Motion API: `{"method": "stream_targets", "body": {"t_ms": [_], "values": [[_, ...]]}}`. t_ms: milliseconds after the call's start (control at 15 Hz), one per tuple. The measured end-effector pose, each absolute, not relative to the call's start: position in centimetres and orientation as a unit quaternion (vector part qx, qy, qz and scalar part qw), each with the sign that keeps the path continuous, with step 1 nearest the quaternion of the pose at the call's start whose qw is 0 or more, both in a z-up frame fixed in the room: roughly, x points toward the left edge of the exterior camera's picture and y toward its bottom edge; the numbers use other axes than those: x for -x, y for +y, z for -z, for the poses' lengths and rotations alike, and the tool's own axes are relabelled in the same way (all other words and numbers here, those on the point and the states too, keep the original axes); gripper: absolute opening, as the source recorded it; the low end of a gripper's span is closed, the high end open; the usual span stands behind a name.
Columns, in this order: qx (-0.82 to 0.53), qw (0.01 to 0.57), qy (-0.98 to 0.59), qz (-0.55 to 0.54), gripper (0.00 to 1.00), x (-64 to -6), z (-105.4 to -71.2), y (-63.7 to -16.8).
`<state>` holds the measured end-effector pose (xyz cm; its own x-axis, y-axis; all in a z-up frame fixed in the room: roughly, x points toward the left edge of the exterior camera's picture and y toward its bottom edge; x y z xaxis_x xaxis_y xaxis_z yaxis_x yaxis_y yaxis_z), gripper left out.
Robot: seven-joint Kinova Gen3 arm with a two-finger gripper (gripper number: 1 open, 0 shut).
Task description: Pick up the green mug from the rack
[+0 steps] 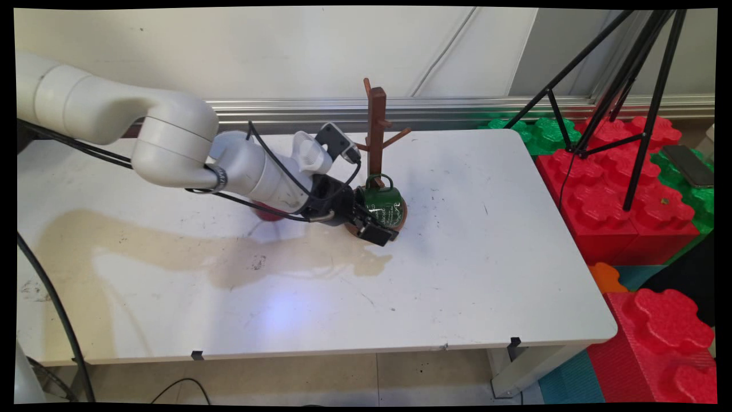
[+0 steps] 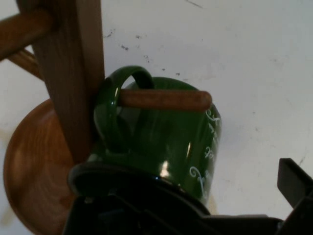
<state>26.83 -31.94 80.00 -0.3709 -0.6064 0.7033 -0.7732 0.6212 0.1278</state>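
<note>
The arm (image 1: 171,146) is stretched in from the upper left and bent downward at the wrist (image 1: 260,171), with the gripper (image 1: 374,220) carried low over the table, its fingers (image 1: 378,233) spread apart, and black cables are slung along the forearm.

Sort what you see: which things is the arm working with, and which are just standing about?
In use: green mug, between the open jaws, handle over a peg; wooden mug tree.
Standing about: red thing behind the arm; tripod; foam blocks; phone.
</note>
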Motion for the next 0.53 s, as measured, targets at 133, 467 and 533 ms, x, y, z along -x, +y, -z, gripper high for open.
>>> {"method": "stream_targets", "body": {"t_ms": [133,467,533], "values": [[-0.423,0.376,-0.817,-0.109,1.0,-26.5,-79.62,-32.08],[-0.422,0.382,-0.815,-0.11,0.0,-26.3,-79.39,-32.06],[-0.421,0.383,-0.815,-0.111,0.0,-26.31,-79.4,-32.02]]}}
